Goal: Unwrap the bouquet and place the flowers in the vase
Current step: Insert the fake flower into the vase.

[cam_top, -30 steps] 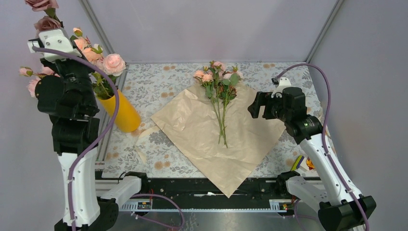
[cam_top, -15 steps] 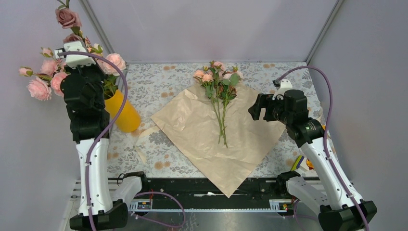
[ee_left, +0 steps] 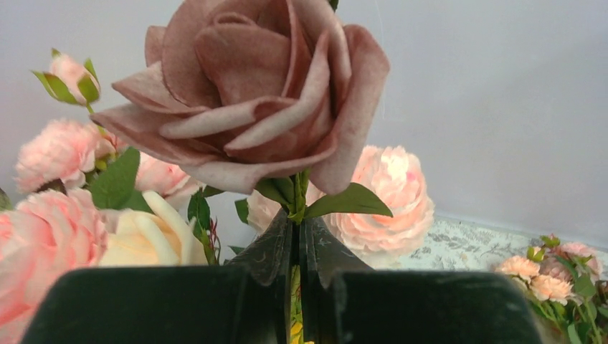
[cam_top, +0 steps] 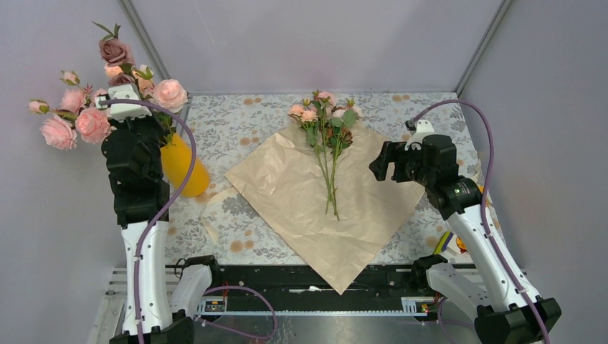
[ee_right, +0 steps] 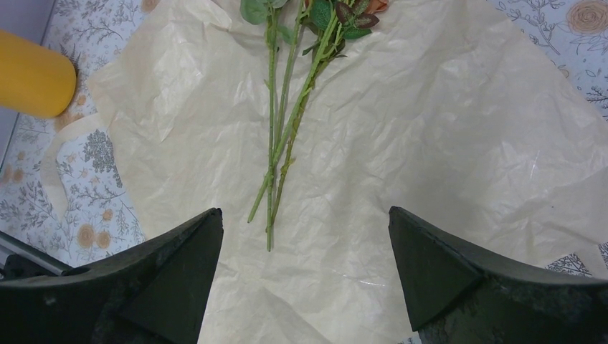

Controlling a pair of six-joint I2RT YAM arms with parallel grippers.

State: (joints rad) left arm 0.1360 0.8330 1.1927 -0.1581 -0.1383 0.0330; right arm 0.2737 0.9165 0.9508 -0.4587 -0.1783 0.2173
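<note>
My left gripper (cam_top: 120, 77) is shut on the stem of a mauve rose (cam_top: 115, 51), held upright above the yellow-orange vase (cam_top: 183, 170) at the left. In the left wrist view the rose (ee_left: 251, 93) fills the frame above the shut gripper (ee_left: 300, 229). The stem's lower end is hidden. The bouquet lies unwrapped. Its peach paper (cam_top: 301, 208) is spread flat, with the remaining flowers (cam_top: 326, 136) on it, stems (ee_right: 283, 129) pointing toward me. My right gripper (cam_top: 380, 161) hovers open to the right of them, and in its wrist view the gripper (ee_right: 303, 211) holds nothing.
Big pale pink and peach roses (cam_top: 75, 122) crowd the vase mouth and surround my left gripper. A beige raffia ribbon (cam_top: 211, 208) lies on the floral tablecloth (cam_top: 236, 129) between vase and paper. Grey walls close in on both sides and at the back.
My left arm has brought the mauve rose down and to the right, from the frame's top left corner to above the vase. The right arm has barely moved.
</note>
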